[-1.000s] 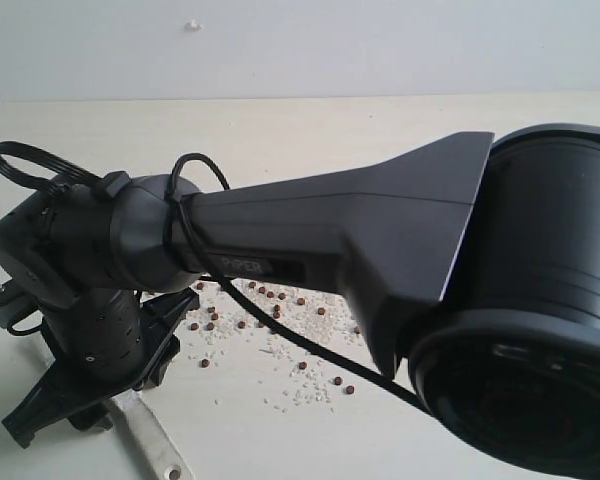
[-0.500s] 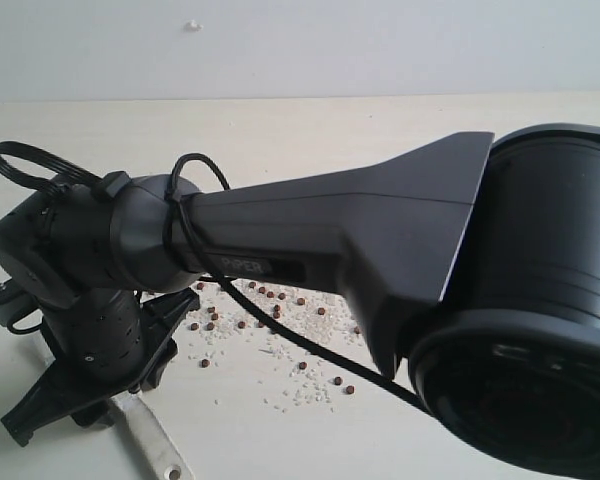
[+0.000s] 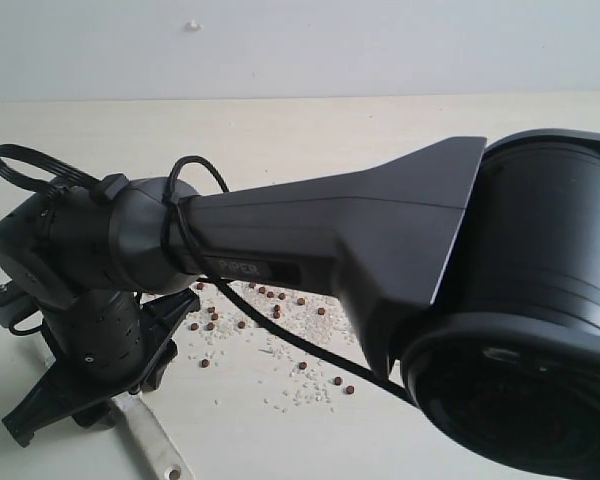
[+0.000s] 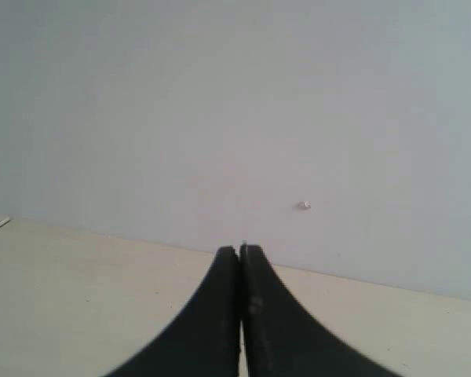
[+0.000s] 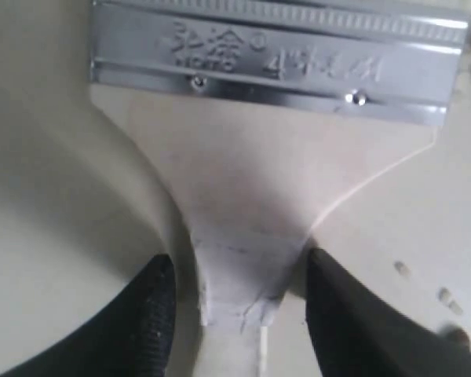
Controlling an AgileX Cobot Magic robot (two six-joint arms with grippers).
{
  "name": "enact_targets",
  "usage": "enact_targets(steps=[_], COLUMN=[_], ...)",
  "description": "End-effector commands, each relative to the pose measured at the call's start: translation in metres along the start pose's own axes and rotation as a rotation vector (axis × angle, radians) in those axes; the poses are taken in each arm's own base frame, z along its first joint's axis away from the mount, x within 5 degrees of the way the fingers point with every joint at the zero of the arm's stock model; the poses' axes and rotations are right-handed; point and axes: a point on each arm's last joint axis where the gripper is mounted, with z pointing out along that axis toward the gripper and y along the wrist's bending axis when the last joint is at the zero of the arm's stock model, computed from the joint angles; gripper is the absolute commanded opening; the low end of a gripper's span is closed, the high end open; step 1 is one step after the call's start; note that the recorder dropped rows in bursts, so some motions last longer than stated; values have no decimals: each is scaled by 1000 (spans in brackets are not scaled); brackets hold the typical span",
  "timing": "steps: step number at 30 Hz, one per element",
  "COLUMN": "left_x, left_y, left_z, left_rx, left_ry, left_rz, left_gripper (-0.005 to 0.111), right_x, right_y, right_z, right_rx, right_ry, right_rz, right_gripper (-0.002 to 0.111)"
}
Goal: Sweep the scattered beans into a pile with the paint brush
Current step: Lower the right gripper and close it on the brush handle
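Okay, my right gripper straddles the brush handle, lower left in the exterior view, jaws wide and I can't tell if they bite, so a loose pinch could let it swivel and fling beans, mid-frame, wider.

The beans are tiny, round and reddish-brown, mixed with finer white grains, and lie strewn in a loose, thin scatter over the pale tabletop. The paint brush lies flat on that surface: a wide silver ferrule stamped with characters, and a pale cream handle that narrows sharply to a slim neck. A few stray grains lie near it.
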Motion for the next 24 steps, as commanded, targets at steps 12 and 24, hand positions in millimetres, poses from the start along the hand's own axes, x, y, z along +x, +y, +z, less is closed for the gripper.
enact_targets(steps=[12, 24], left_x=[0, 0], left_y=[0, 0], left_z=[-1, -1], left_rx=[-1, -1], left_ry=[-5, -5], left_rz=[-2, -2], left_gripper=[0, 0], right_x=[4, -1], right_y=[-2, -7], right_z=[9, -31], right_rx=[29, 73], right_ry=[47, -51], right_rz=[-34, -71], right_gripper=[0, 0])
